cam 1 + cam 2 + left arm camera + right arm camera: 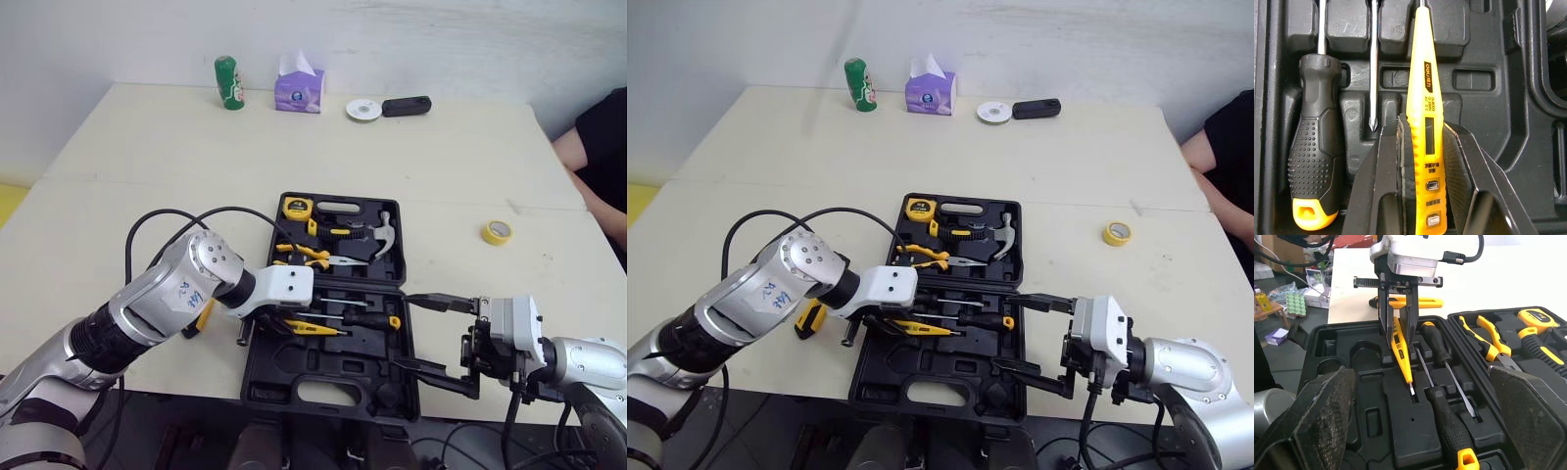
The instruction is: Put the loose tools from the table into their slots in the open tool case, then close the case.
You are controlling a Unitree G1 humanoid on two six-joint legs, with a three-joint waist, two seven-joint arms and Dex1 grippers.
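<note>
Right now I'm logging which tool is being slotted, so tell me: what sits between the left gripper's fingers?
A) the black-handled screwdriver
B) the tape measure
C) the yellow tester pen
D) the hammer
C: the fingers of the left gripper pinch the yellow tester pen over the tool case, while the black-handled screwdriver lies free in the case beside it.
</note>
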